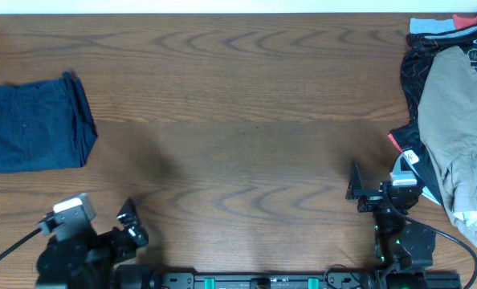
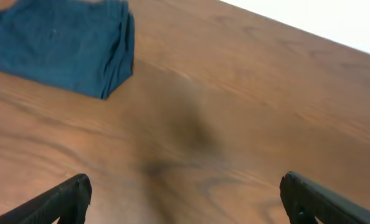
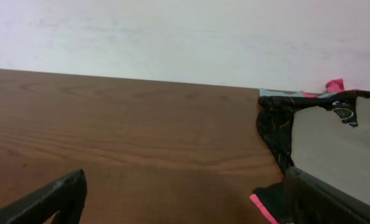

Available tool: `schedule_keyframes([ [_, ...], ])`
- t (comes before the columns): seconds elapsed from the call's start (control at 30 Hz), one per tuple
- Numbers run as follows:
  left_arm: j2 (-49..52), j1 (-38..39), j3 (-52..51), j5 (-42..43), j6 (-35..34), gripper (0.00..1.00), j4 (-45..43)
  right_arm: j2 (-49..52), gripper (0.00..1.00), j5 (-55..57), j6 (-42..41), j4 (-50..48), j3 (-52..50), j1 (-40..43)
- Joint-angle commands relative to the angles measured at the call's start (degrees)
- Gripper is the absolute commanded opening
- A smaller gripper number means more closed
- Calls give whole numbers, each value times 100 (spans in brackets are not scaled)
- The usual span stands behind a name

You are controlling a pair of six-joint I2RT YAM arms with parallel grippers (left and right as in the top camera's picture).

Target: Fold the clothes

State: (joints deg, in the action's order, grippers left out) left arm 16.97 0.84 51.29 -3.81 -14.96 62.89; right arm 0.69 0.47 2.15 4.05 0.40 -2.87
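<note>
The dark navy-blue shorts (image 1: 31,124) lie folded into a compact rectangle at the table's left edge; they also show at the top left of the left wrist view (image 2: 63,46). My left gripper (image 1: 130,225) is open and empty near the front left, well clear of the shorts; its fingers frame bare wood (image 2: 185,199). My right gripper (image 1: 365,193) is open and empty at the front right, and its fingers (image 3: 185,199) stand wide apart over the wood.
A pile of other clothes sits at the right edge: a beige-khaki garment (image 1: 459,128) on top of a black patterned garment (image 1: 415,64), with pink and light-blue bits behind. The pile shows in the right wrist view (image 3: 325,137). The wooden table (image 1: 238,120) ends at a white wall.
</note>
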Motion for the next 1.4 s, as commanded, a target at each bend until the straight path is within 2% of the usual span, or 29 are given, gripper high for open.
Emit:
schedule_keyframes([
  [0.0,-487,-31,-573,-122,33,98,-396,-37,99,59,72,20,-9,-52],
  [0.3,-1676,-31,-2227,-120,33,98,-1609,-37,99,59,70,20,-9,-52],
  [0.43,-1685,-28,-2688,-122,39,98,-2426,-37,99,59,70,20,-9,-52],
  [0.77,-1685,-28,-3713,-120,1449,98,-5768,-37,99,59,70,20,-9,-52],
  [0.9,-1685,-28,-4111,-118,1762,98,-6612,-37,99,61,72,20,-9,-52],
  [1.17,-1687,-31,-5101,-144,1469,98,-6776,-35,99,59,70,20,-9,-52],
  [1.23,-1687,-33,-5108,-160,1222,98,-6013,-35,99,59,70,20,-9,-52],
  [1.37,-1687,-28,-5106,20,1231,98,-5908,-35,99,59,70,20,-9,-52],
])
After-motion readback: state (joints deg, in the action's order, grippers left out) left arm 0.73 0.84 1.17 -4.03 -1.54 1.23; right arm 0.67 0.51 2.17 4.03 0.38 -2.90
